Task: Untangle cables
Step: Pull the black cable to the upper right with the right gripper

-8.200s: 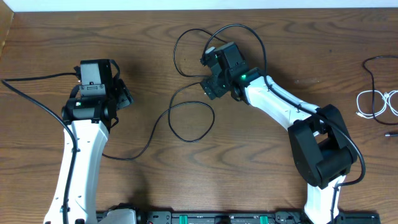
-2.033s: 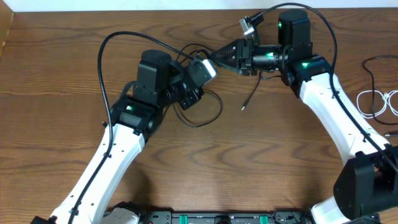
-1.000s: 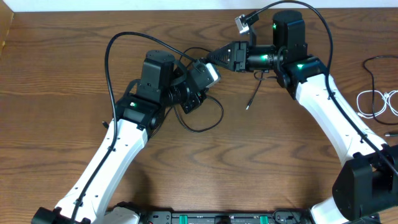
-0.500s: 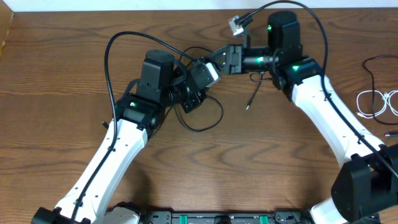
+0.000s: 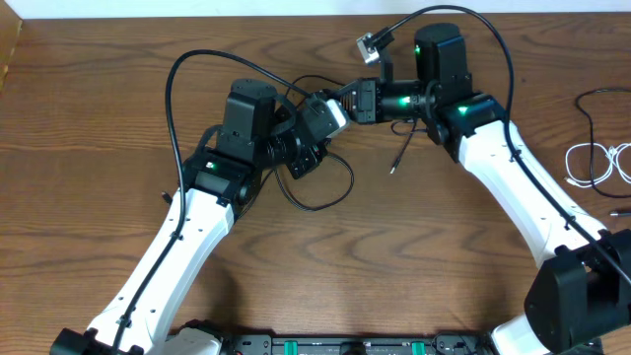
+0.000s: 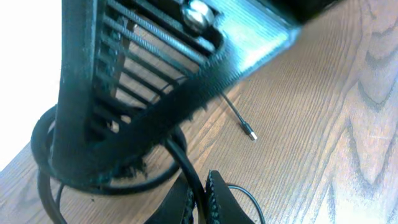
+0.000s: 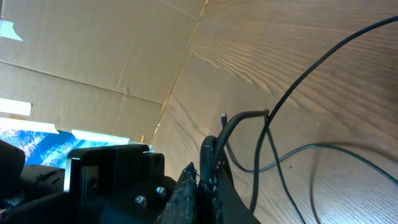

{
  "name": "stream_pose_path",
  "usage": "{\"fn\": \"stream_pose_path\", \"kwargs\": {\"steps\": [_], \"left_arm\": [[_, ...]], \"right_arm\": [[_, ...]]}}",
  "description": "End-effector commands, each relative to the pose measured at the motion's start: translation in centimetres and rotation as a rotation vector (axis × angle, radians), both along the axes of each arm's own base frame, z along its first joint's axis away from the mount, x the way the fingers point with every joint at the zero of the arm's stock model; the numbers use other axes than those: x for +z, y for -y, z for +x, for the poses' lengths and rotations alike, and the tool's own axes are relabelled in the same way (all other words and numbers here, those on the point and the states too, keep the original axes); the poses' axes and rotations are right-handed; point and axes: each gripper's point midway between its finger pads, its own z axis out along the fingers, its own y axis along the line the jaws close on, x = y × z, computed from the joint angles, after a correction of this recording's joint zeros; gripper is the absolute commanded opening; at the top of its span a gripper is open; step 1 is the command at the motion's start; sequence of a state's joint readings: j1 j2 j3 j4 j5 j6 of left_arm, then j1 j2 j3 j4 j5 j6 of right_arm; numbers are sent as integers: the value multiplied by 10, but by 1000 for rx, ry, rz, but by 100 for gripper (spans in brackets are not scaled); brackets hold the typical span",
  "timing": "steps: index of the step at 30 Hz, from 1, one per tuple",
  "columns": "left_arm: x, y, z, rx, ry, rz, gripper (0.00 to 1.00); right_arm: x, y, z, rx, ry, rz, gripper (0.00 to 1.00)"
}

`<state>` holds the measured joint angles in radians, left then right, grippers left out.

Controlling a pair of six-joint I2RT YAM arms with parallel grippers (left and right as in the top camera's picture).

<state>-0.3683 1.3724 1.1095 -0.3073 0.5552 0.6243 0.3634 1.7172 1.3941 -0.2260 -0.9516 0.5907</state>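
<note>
Two sets of fingers, both clenched. The left fingers (image 6: 217, 200) pinch a strand of the black cable (image 5: 330, 200), and the right fingers (image 7: 214, 194) pinch a bend of it. The two grips nearly meet above the table's middle, toward the far edge. The cable's loop lies just below them. Its free plug end (image 5: 392, 170) points toward the near edge, long axis far-to-near. A white cable (image 5: 595, 163) is coiled at the right edge.
</note>
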Motion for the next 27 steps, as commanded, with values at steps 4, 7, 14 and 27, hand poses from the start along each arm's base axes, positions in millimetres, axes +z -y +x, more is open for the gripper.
{"fn": "stream_pose_path", "kwargs": {"steps": [4, 7, 14, 27], "left_arm": [[0, 1, -4, -5, -33, -13, 53], [-4, -1, -7, -3, -51, -3, 67], [-8, -10, 0, 53, -42, 40, 81], [-29, -33, 2, 161, -86, 156, 84]], "right_arm": [[9, 46, 29, -121, 62, -17, 1], [8, 76, 45, -190, 61, -22, 1], [5, 151, 79, -365, 120, -72, 1], [63, 363, 108, -878, 365, -284, 1]]}}
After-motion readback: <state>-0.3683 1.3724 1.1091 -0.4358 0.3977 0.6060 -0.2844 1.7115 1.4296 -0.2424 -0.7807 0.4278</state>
